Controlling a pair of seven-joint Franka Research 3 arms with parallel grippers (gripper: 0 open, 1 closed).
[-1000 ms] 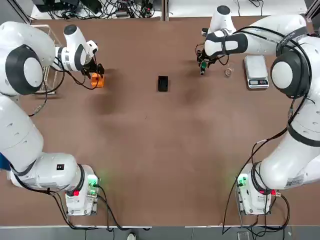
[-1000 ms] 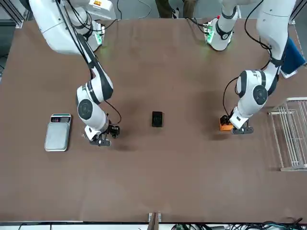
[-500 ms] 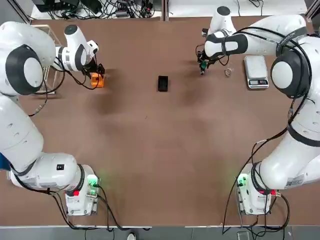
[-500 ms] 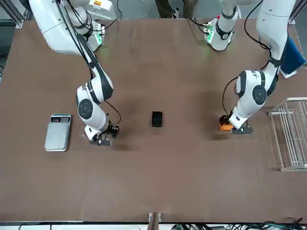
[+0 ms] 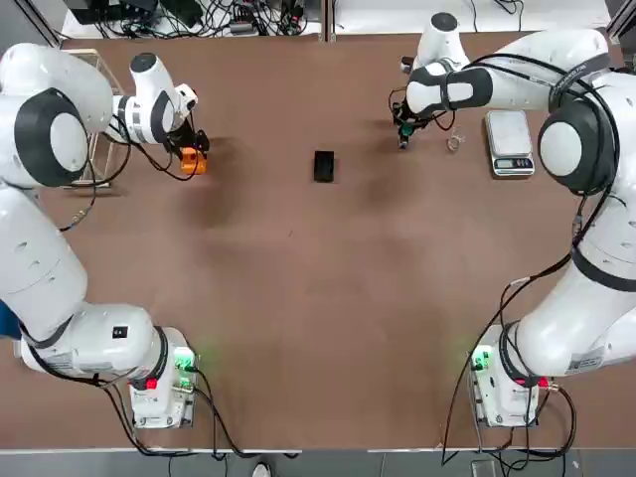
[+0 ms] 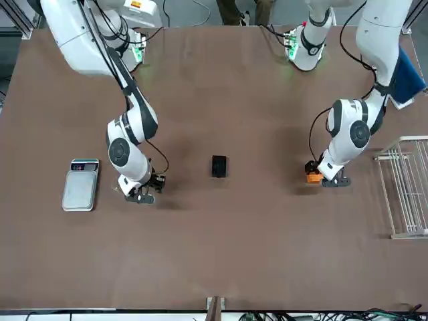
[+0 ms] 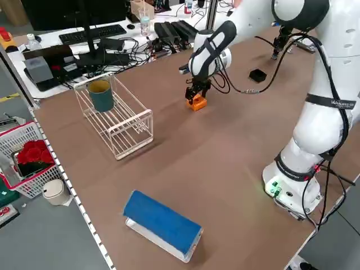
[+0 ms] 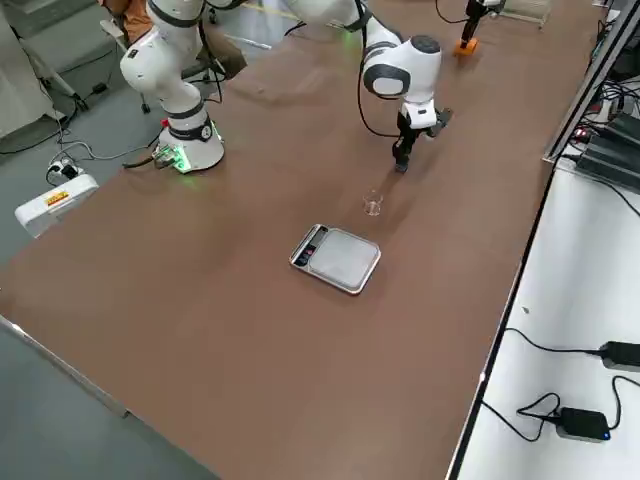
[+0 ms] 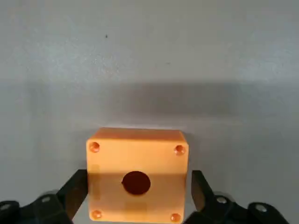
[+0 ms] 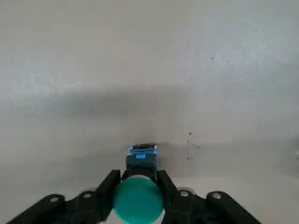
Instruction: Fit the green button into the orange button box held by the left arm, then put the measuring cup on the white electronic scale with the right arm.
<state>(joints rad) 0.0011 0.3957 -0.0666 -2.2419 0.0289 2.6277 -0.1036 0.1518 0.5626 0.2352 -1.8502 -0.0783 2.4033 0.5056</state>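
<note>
both arms reach far forward, left end effector [image 9: 135, 205] and right end effector [image 10: 138, 198] pointing down.

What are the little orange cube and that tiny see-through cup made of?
The orange button box looks like moulded matte plastic: uniform colour, crisp edges, corner screw recesses, a round hole on top. The measuring cup seems thin clear plastic, since the table shows through it, though glass cannot be ruled out.

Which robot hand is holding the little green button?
The right gripper, near the scale: its fingers squeeze the green button. The left gripper is around the orange button box instead.
</note>
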